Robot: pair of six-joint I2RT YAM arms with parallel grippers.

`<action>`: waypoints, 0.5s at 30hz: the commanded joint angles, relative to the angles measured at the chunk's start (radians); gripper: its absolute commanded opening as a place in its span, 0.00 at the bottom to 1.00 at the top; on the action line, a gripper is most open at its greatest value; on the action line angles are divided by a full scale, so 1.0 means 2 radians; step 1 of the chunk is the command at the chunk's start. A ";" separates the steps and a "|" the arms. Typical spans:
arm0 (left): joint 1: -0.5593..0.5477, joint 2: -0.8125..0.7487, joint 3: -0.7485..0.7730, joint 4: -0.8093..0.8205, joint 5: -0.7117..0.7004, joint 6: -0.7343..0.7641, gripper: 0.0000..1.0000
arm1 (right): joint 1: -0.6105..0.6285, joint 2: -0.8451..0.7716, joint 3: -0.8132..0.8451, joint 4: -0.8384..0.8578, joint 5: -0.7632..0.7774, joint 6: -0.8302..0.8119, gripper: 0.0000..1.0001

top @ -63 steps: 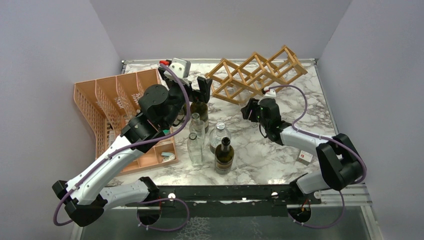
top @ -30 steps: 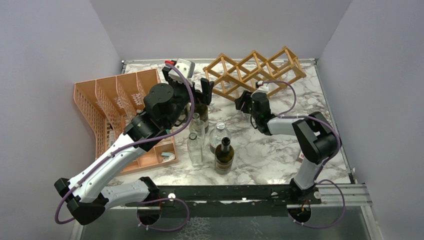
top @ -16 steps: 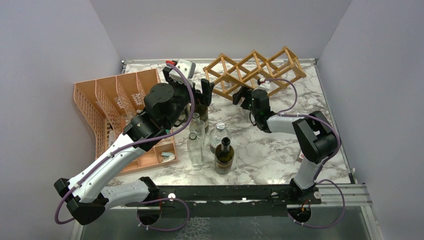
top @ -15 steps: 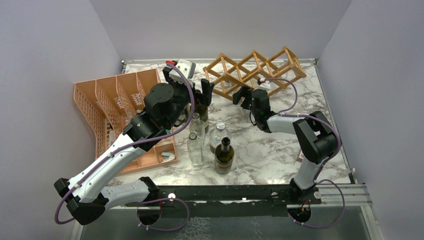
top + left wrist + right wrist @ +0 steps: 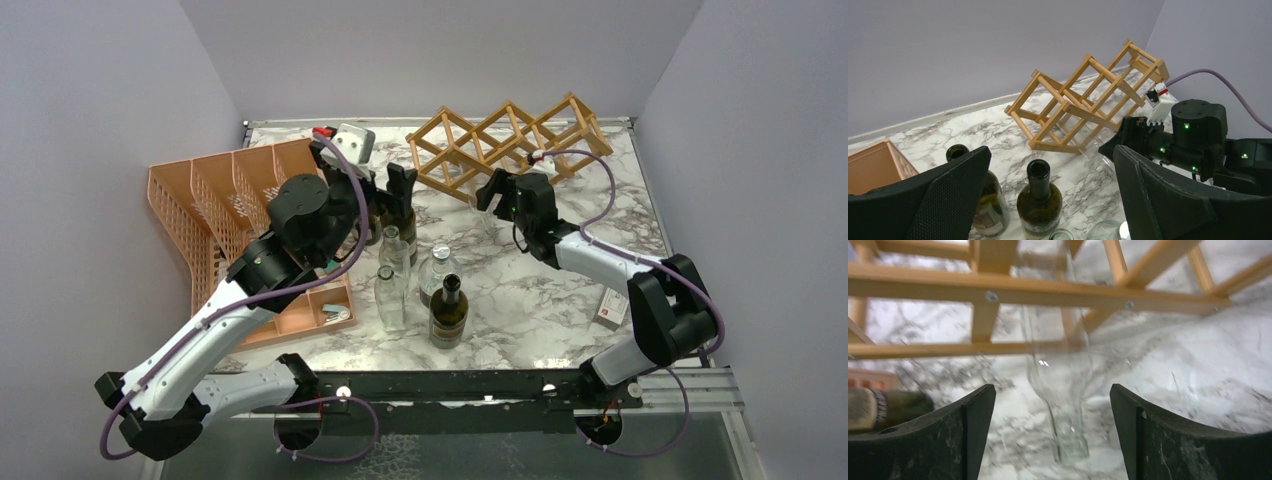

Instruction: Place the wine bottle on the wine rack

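Observation:
The light wood wine rack [image 5: 510,140] stands at the back of the marble table and also shows in the left wrist view [image 5: 1088,102]. A clear glass wine bottle [image 5: 1058,355] lies with its body in a lower cell of the rack and its neck pointing out at my right gripper. My right gripper [image 5: 490,192] is open, with its jaws wide on either side of the bottle's neck [image 5: 1053,390] and not touching it. My left gripper [image 5: 390,188] is open and hovers over two dark green bottles [image 5: 1039,200].
An orange mesh organizer [image 5: 235,205] stands at the left. Clear bottles [image 5: 390,295] and a dark bottle [image 5: 448,310] stand mid-table below the left gripper. A small white box [image 5: 612,313] lies at the right.
My right gripper went up to the rack's front, then drew back a little to the right, and its elbow swung out to the right. My left gripper shifted slightly left.

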 commanded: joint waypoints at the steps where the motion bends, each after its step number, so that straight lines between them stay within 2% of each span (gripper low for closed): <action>1: 0.000 -0.047 -0.024 -0.023 -0.003 0.005 0.99 | -0.002 -0.007 0.002 -0.134 -0.040 -0.027 0.81; 10: -0.001 -0.095 -0.072 -0.036 0.046 0.009 0.99 | -0.002 0.027 0.038 -0.162 -0.076 -0.052 0.65; 15: 0.000 -0.094 -0.088 -0.031 0.049 0.011 0.99 | -0.002 0.063 0.080 -0.180 -0.081 -0.062 0.50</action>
